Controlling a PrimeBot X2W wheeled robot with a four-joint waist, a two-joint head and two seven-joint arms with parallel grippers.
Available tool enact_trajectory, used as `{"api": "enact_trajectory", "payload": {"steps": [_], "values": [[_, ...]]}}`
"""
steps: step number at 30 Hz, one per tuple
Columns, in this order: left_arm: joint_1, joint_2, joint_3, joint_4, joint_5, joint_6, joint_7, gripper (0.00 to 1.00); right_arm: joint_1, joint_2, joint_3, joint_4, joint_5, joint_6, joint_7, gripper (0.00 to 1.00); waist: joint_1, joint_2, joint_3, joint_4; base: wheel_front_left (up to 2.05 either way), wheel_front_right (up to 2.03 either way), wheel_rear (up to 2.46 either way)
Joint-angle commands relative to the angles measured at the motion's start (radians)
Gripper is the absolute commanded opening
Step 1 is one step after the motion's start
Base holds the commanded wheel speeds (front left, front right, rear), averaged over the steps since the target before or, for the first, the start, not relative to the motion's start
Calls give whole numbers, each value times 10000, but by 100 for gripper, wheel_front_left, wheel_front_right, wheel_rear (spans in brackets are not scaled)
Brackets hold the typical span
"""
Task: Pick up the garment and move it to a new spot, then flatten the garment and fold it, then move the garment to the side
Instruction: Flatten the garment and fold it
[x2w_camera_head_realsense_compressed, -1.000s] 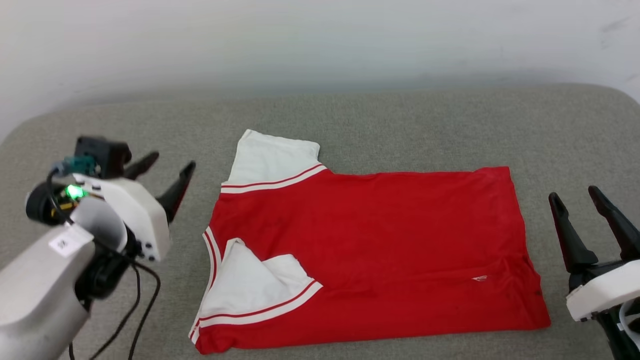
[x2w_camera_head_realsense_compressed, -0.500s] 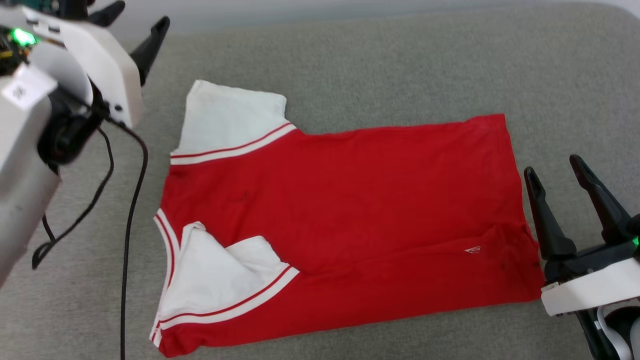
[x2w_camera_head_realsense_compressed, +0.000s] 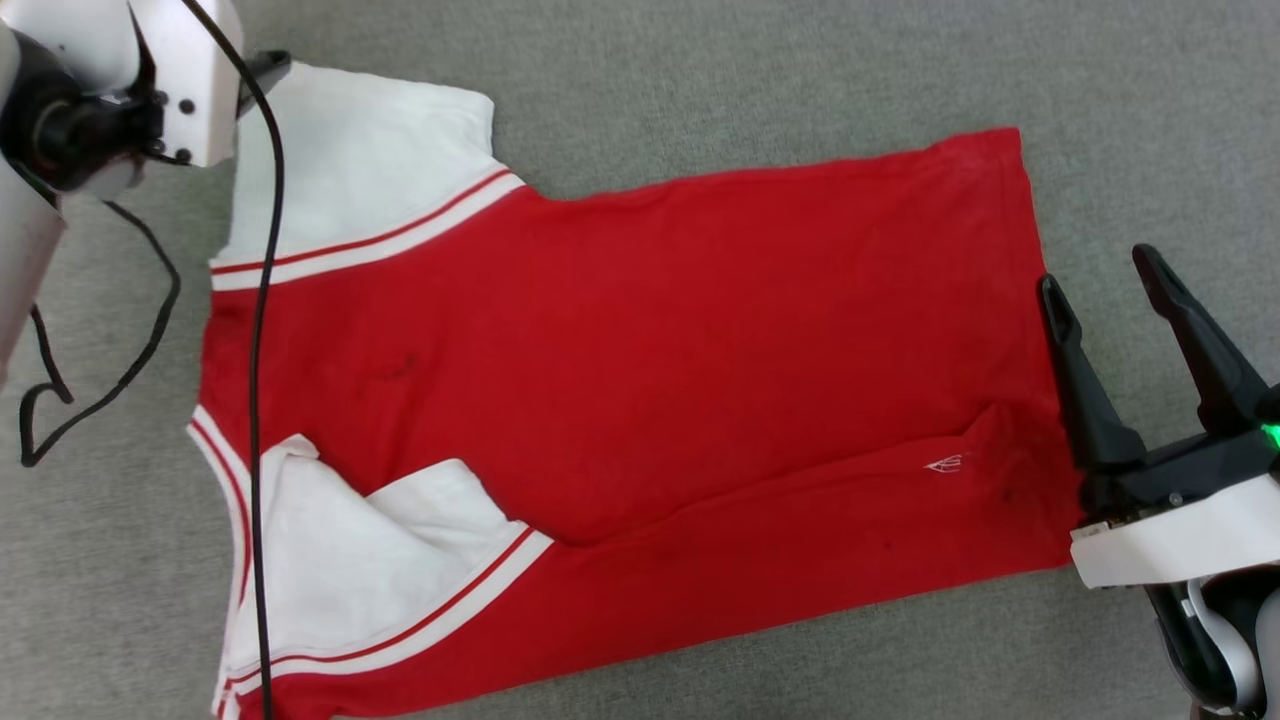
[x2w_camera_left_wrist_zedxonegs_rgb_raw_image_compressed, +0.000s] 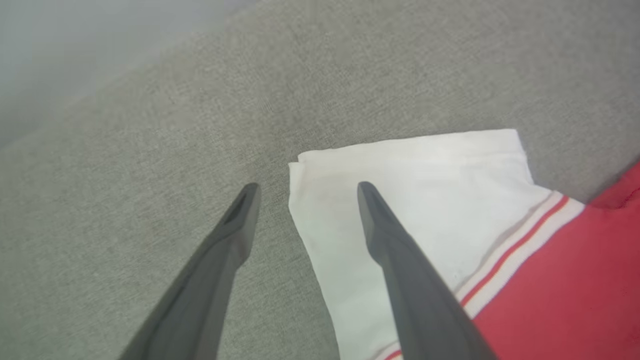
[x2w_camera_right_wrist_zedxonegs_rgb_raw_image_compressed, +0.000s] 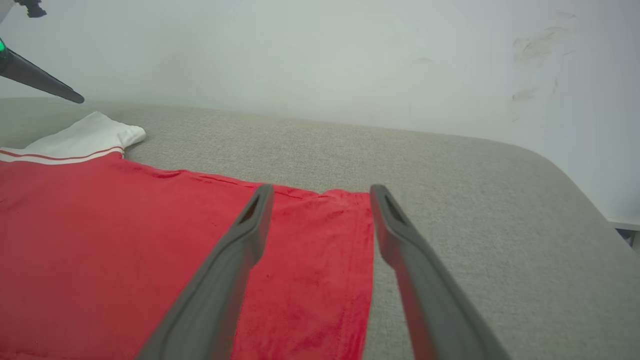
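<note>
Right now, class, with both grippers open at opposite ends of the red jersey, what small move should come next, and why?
Probably lower the left gripper and shut it on the far white sleeve. It is open astride that sleeve's outer edge, while the right gripper hangs open over the hem of the garment, so gripping both ends could start a fold.

Garment (x2w_camera_head_realsense_compressed: 650, 380) flat on gray cushion (x2w_camera_head_realsense_compressed: 700, 80)

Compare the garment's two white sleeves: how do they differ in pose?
The far sleeve sticks out past the red body onto the grey surface; the near sleeve is folded inward, lying on the red body. The far sleeve lies smooth; the near sleeve is creased. Both are white with red-white striped trim.
</note>
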Motion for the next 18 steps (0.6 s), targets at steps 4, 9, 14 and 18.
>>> {"api": "enact_trajectory", "payload": {"steps": [4, 9, 14, 18], "values": [[-240, 82, -184, 377, -310, -47, 1015, 100, -337, 69, 82, 57, 47, -8, -50, 100, -2, 0, 555, -240, 0, 0, 0], [-125, 34, -360, 594, -535, -74, 1507, 100, -517, 44, 152, 203, 92, -8, -118, 100, -2, 0, 795, -301, 0, 0, 0], [212, -6, -709, 583, -619, -93, 1797, 85, -651, 8, 143, 355, 164, -8, -180, 100, -2, 0, 873, -290, 0, 0, 0], [345, 6, -821, 537, -560, -77, 1504, 0, -888, -16, 76, 460, 267, -8, -217, 100, -2, 0, 820, -268, 0, 0, 0]]}}
